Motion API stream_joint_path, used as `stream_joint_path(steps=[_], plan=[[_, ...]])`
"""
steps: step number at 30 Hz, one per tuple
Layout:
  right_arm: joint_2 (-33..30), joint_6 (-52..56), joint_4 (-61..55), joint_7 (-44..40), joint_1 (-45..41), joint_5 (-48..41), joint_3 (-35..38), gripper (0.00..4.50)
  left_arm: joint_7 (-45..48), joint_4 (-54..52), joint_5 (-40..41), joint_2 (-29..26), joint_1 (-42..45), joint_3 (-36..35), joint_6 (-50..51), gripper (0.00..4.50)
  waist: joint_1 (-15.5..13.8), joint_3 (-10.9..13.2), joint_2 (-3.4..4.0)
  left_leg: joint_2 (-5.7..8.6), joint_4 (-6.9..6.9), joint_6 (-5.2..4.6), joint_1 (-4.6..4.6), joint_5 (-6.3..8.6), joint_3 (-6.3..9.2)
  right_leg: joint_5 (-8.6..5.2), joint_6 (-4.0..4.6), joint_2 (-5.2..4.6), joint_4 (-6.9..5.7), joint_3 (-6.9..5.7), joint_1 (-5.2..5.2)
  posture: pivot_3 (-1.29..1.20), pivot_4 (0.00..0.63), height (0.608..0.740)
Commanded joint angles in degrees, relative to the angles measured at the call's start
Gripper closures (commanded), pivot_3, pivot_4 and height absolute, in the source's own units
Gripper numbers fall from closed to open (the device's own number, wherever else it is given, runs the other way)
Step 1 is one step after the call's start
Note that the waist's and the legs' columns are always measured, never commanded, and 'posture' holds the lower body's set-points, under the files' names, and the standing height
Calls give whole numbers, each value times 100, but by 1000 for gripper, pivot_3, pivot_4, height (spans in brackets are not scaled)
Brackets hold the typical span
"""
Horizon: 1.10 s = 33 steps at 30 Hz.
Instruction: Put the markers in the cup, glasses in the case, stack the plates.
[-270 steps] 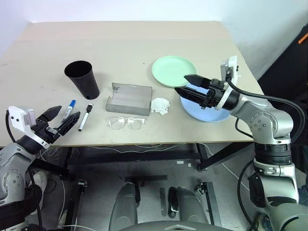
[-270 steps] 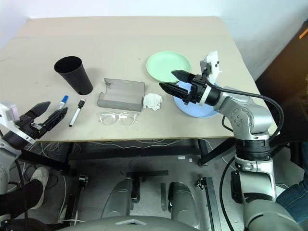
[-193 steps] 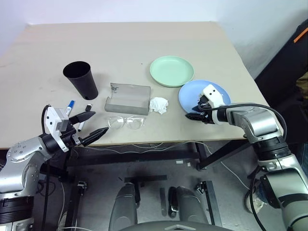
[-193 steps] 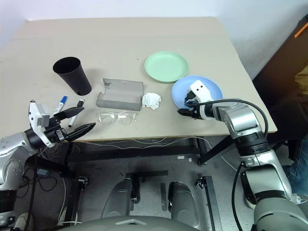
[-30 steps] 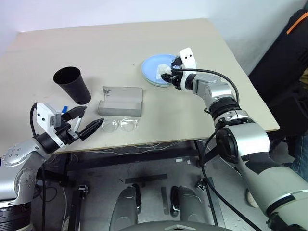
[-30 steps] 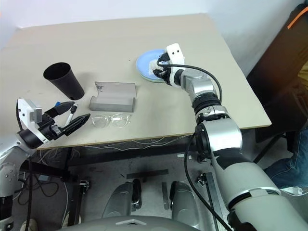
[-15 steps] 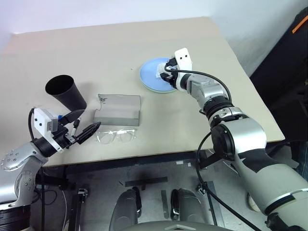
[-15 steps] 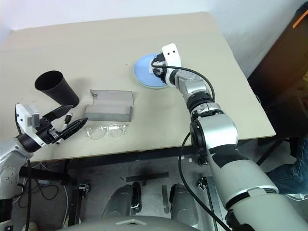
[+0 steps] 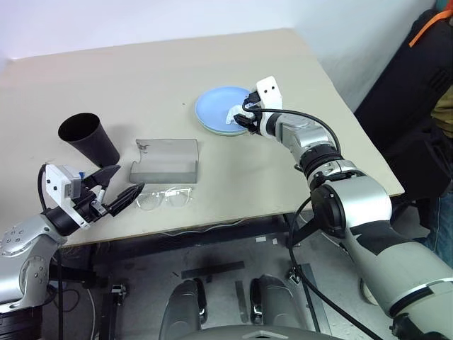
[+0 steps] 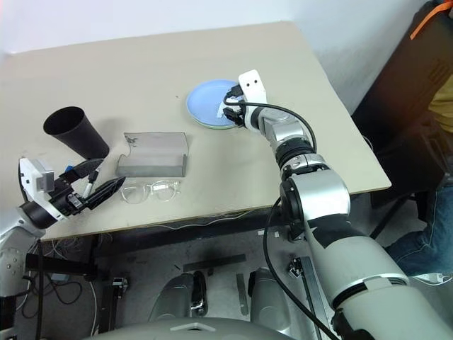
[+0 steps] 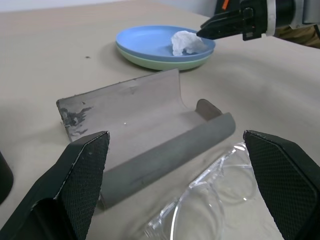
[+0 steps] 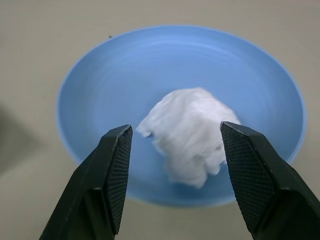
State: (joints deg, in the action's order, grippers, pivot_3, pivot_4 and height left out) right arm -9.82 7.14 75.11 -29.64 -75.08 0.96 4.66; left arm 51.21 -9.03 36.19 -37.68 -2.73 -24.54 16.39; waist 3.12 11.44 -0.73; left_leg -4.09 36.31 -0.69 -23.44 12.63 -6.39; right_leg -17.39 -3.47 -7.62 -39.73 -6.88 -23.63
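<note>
1. my right claw [image 12: 172, 145] hangs just over the near rim of the blue plate [image 9: 212, 106], fingers parted with a gap between them and holding nothing; a crumpled white tissue [image 12: 187, 132] lies in the plate directly ahead of the tips, apart from both.
2. the blue plate sits stacked on the green plate [image 11: 150, 59], whose edge peeks out underneath.
3. my left claw [image 9: 117, 193] waits at the near left edge of the table [image 9: 141, 71], level and spread wide, empty. ahead of it lies the grey case [image 9: 164, 160], open with its lid up, and the clear glasses [image 9: 165, 198] rest on the table just in front of the case, on the near side.
4. the black cup [image 9: 88, 139] stands tilted in my view at the left, beside the case. the markers lie between the cup and my left claw; i see the blue cap [image 9: 86, 174] and part of the black-capped one [image 10: 89, 184], the rest hidden by the fingers.
5. the table is plain beige, set against a pale wall, with dark gear and an orange strap [image 9: 425, 25] to the right.
6. i can read no writing or labels anywhere.
</note>
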Motion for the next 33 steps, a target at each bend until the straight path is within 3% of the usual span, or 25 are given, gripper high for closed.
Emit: stream_joint_path(steps=[1, 8, 15, 25, 33], plan=[[-3, -137, -217, -110, -63, -61, 39, 1550, 23, -37, 42, -60, 93, -147, -99, 0, 10, 1, 1, 0, -2, 44, -2, -26, 8, 22, -4, 0, 0, -3, -1, 0, 150, 706], [25, -261, -437, -750, -55, -263, 130, 1550, -8, 9, 23, -67, 213, -115, -65, 0, 65, 2, 2, -7, 12, 197, -13, -115, 35, 144, -21, 1, 48, -6, 12, 0, 150, 706], [73, 16, -1069, -1979, 152, -553, 17, 1550, -87, 25, 0, -68, 261, -133, -63, 0, 57, 1, 2, -34, 91, 195, -120, -117, 36, 218, -50, 23, 59, -1, -55, 0, 150, 706], [364, 2291, -4399, -2852, 1475, -869, -1071, 1550, -233, 231, -178, -113, 271, -208, -182, 0, 29, 2, 3, -79, 88, 212, -197, -128, 30, 229, -32, 75, 60, -2, -137, 0, 150, 706], [334, 3079, -5458, -2978, 1667, -871, -1922, 1550, 7, 224, 87, -307, 147, -470, 103, 0, -55, 1, 2, -84, 89, 219, -200, -129, 28, 241, -12, 78, 66, -2, -149, 0, 150, 706]])
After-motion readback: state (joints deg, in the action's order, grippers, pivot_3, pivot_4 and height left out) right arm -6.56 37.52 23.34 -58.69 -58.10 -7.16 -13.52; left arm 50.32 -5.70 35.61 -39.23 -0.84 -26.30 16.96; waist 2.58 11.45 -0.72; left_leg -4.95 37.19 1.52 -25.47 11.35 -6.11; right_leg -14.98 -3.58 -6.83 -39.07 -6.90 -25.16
